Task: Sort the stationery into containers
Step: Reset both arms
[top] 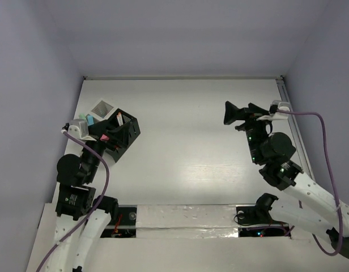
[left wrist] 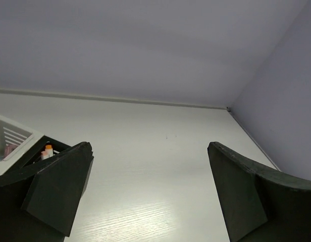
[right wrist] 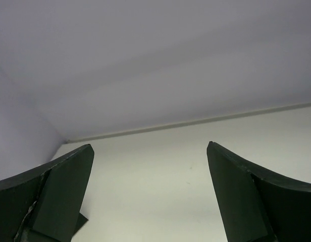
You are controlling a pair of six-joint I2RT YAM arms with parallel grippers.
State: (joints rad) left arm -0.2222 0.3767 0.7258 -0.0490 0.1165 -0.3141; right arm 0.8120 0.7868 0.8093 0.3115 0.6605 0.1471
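Observation:
The black slotted organiser (top: 124, 131) stands at the table's left with a white mesh cup (top: 102, 107) just behind it. White pens (top: 119, 118), a blue marker (top: 90, 120) and a pink item (top: 105, 137) stick out of the containers. My left gripper (top: 109, 136) is open and empty, high above the organiser. In the left wrist view (left wrist: 149, 146) the organiser (left wrist: 37, 154) holds an orange-ended pen (left wrist: 48, 149), and the mesh cup (left wrist: 11, 135) sits at the left edge. My right gripper (top: 228, 113) is open and empty over the right side of the table, as its wrist view (right wrist: 150, 146) shows. The pink cup is out of view.
Lilac walls close in the white table (top: 186, 147) at the back and sides. A metal rail (top: 290, 116) runs along the right edge. Purple cables (top: 324, 141) loop off both wrists. No loose stationery shows on the table surface.

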